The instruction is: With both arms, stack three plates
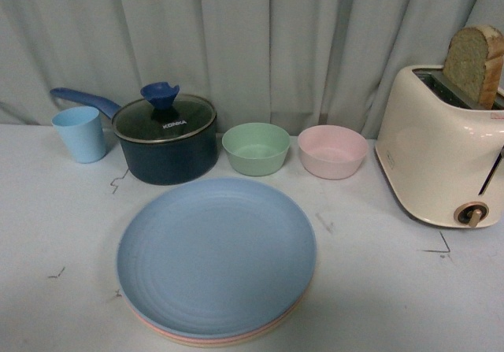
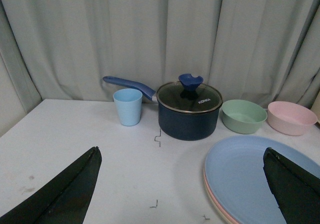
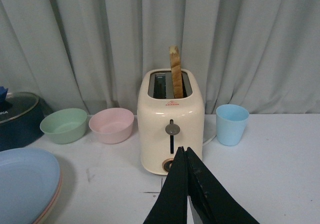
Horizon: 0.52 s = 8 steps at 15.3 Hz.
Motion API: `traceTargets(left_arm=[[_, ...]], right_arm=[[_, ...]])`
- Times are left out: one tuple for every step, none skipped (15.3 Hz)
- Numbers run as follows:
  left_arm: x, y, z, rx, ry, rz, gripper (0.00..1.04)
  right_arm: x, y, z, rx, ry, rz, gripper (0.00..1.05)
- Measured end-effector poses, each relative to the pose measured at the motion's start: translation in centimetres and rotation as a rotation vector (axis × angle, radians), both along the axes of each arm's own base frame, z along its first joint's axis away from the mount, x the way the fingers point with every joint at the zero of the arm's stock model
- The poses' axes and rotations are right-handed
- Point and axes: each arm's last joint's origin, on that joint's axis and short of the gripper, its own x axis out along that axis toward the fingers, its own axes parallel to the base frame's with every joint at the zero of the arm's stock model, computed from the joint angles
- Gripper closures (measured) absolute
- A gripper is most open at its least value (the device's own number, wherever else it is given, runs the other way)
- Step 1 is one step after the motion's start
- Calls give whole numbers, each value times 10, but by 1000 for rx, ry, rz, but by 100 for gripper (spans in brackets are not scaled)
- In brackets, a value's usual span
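The three plates lie in one stack at the table's front centre. The light blue plate [image 1: 216,256] is on top. The pink plate's rim [image 1: 169,335] shows under it and the cream-beige plate's rim [image 1: 264,334] shows at the bottom. The stack also shows in the left wrist view [image 2: 245,176] and in the right wrist view [image 3: 25,184]. Neither arm shows in the front view. My left gripper [image 2: 182,156] is open and empty, its fingers wide apart, beside the stack. My right gripper [image 3: 184,151] is shut and empty, in front of the toaster.
A dark blue pot [image 1: 165,138] with a glass lid, a light blue cup [image 1: 80,133], a green bowl [image 1: 256,148] and a pink bowl [image 1: 332,151] stand along the back. A cream toaster [image 1: 441,143] holds bread at right. Another light blue cup [image 3: 232,124] stands past the toaster.
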Motion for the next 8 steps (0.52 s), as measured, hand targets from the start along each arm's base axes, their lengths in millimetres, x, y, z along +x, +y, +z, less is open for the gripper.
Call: traceTargets(left_arm=[[0, 0, 0, 0, 0, 0, 7], [0, 0, 0, 0, 0, 0, 7], [0, 0, 0, 0, 0, 0, 7], [0, 0, 0, 0, 0, 0, 7], [0, 0, 0, 0, 0, 0, 7], [0, 0, 0, 0, 0, 0, 7], [0, 0, 0, 0, 0, 0, 7], [0, 0, 0, 0, 0, 0, 7]], right_arm=[[-2, 0, -1, 0, -8, 0, 103], [-4, 0, -3, 0, -14, 0, 103], [-5, 0, -9, 0, -5, 0, 103], [-7, 0, -8, 0, -11, 0, 103], [-9, 0, -7, 0, -24, 0, 103], [-10, 0, -8, 0, -18, 0, 103], [-11, 0, -8, 0, -16, 0, 103], [-13, 0, -8, 0, -18, 0, 103]])
